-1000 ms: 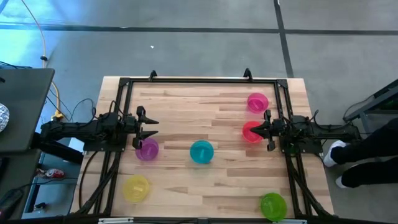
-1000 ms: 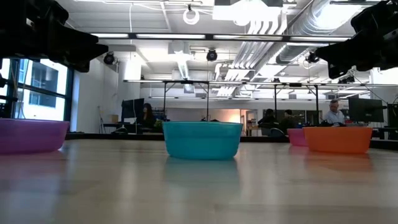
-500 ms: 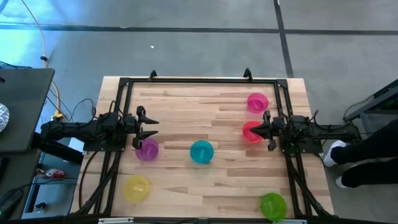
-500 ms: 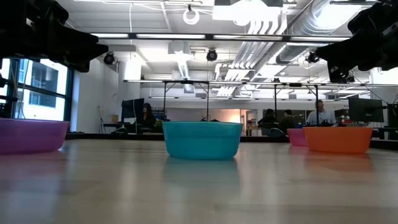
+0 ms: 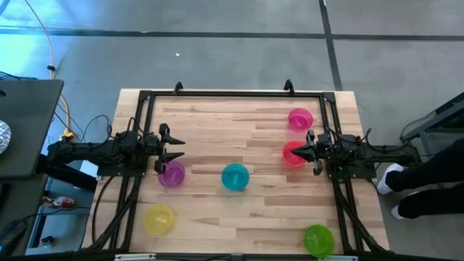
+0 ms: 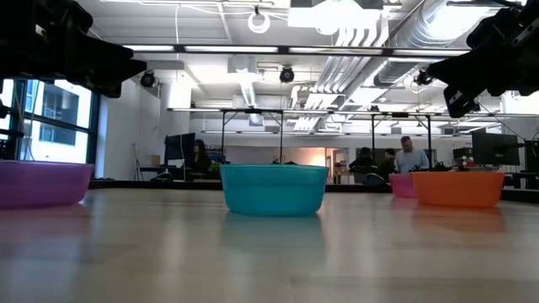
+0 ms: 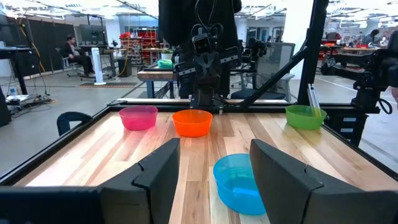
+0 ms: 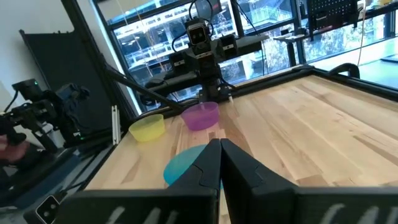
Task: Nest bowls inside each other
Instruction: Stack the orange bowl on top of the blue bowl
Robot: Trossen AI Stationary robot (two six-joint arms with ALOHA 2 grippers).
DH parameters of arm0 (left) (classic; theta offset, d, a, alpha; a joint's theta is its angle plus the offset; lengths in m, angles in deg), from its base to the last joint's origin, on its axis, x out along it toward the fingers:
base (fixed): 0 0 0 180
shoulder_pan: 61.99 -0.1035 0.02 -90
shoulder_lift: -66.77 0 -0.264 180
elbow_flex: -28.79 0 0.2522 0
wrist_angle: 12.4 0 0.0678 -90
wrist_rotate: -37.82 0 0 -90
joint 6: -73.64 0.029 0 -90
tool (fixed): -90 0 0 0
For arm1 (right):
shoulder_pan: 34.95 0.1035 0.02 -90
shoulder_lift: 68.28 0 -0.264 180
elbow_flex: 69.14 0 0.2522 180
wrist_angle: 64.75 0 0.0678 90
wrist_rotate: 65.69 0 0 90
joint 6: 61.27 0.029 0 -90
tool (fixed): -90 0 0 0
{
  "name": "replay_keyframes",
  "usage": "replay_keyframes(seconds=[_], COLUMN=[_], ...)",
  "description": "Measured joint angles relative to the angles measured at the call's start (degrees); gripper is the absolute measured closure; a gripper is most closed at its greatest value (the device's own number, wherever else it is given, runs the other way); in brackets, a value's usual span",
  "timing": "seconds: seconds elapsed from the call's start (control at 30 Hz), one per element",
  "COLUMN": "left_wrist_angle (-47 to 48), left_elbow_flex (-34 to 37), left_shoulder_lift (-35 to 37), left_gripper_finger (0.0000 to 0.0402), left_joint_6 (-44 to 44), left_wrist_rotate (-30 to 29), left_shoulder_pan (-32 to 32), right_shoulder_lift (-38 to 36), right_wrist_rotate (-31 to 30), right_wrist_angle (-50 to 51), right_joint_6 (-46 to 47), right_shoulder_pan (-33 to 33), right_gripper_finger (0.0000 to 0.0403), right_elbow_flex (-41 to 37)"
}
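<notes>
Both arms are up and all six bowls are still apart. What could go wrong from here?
The right gripper is shut and right above the red bowl; descending like that would likely shove it toward the pink bowl rather than grasp it. The left gripper is open, near the purple bowl; clipping its rim could slide it.

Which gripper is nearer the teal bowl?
Left, narrowly. The left gripper hangs past the purple bowl, off the teal bowl; the right gripper sits over the red bowl, slightly farther off.

no readable text, labels or numbers show in any view.
</notes>
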Motion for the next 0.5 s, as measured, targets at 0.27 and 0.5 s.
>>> replay_keyframes(seconds=[0.27,0.5], left_wrist_angle=[0.02,-0.01], left_elbow_flex=[-0.02,-0.02], left_shoulder_lift=[0.00,0.00], left_gripper_finger=[0.0217,0.0217], left_joint_6=[0.00,10.97], left_wrist_rotate=[-0.02,-0.20], left_shoulder_pan=[0.02,0.01], right_shoulder_lift=[0.02,0.02], right_wrist_rotate=[-1.88,-1.76], right_wrist_angle=[0.03,0.02], right_joint_6=[-3.94,1.40], right_shoulder_pan=[-0.04,-0.04], right_gripper_finger=[0.0402,0.0402], right_elbow_flex=[0.00,0.00])
